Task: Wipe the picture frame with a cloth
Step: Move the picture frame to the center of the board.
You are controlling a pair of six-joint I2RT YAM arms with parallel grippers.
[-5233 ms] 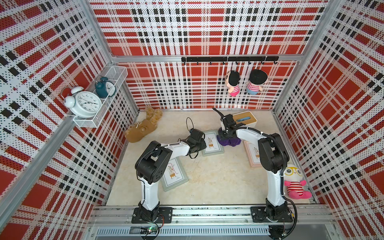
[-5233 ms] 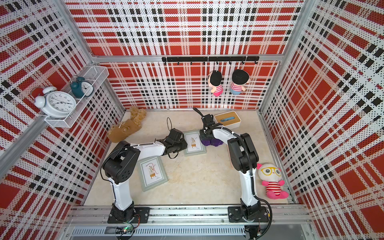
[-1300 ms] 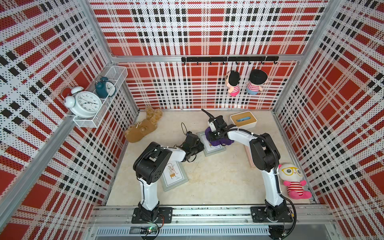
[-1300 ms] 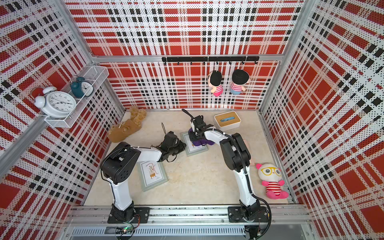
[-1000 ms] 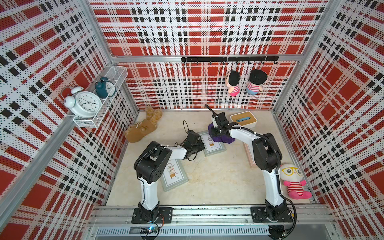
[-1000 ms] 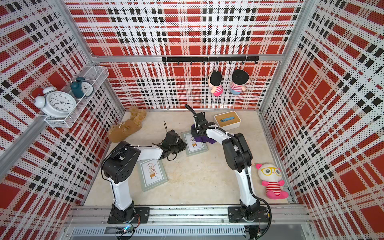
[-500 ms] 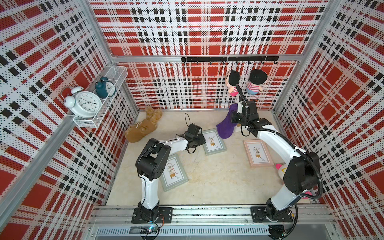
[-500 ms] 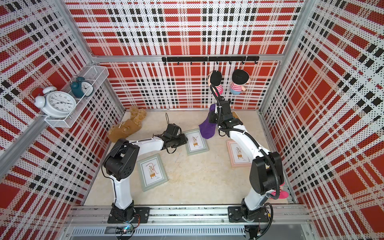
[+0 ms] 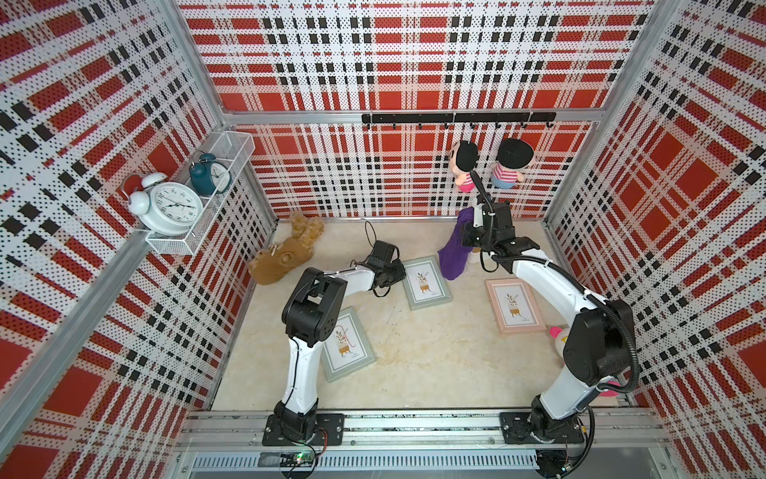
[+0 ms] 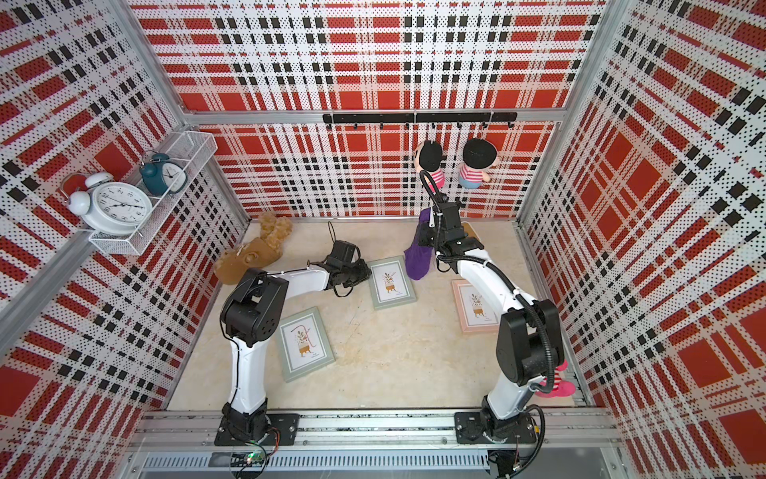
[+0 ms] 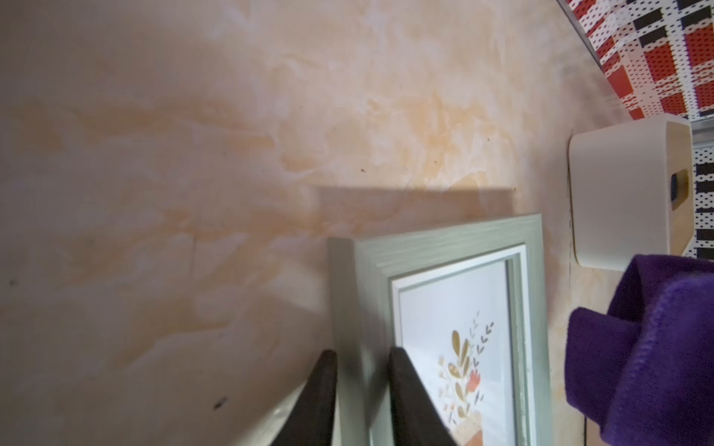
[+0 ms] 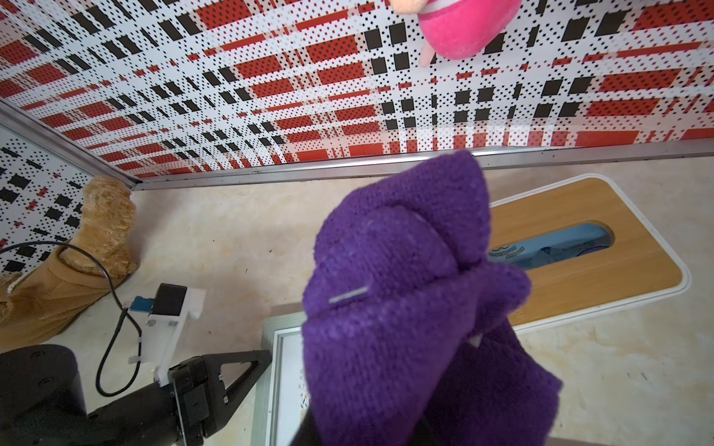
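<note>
Lift-off! Has hoisted cloth (image 9: 454,249) clear of picture frame (image 9: 427,282), dangling it near back wall (image 9: 373,186), pinched tight in right claw (image 9: 468,234). Means wiping on hold, glass uncovered. Is closing left claw (image 11: 361,363), seemingly, on frame's green edge. Cannot see right fingertips under purple folds; tissue box (image 12: 579,247) half covered.

I count three picture frames (image 9: 427,282) (image 9: 347,349) (image 9: 515,306), one purple cloth (image 9: 452,259), two alarm clocks (image 9: 172,207) (image 9: 207,179), two hanging dolls (image 9: 464,166) (image 9: 510,166), one brown plush toy (image 9: 286,257), one tissue box (image 12: 572,285), one half-hidden doll (image 10: 555,383).
</note>
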